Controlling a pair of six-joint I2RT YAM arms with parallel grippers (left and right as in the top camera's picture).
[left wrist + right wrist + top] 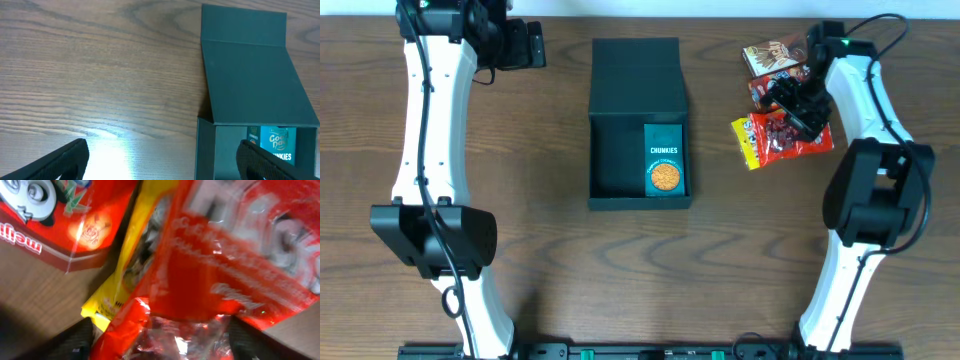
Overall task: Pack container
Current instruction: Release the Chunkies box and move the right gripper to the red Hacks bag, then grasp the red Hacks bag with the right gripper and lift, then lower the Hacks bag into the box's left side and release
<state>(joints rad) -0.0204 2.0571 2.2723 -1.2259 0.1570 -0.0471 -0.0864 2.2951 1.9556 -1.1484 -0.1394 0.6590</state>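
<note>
Overhead: container [618,160] sits open on the tabletop [550,200], lid flap [635,75] laid back. One cookie box [665,162] is inside, in the half nearer the right gripper [800,108]; the other half is bare. That gripper is low over a red bag [782,140], w/ the container well apart, toward the other arm. A red pack [763,92] and a brown pack [772,55] lie just beyond the gripper, both outside the container. Left gripper [527,45] hangs off to the container's far side, apart from it, carrying nothing.

Left wrist: left gripper [160,165] is spread wide w/ tabletop and part of the container between the fingers [65,160]. Container is ahead and to one side, cookie box [277,145] showing past its wall.

Right wrist: right gripper [162,340] is spread, fingers [75,340] astride the red bag [210,265]. Can't tell if the pads touch it; nothing looks lifted. Red pack [50,215] is ahead, a yellow edge [125,280] beneath the bag.

Progress, my read: early. One item in, approx. four left out, then the lid flap to fold shut. The red bag looks next.
</note>
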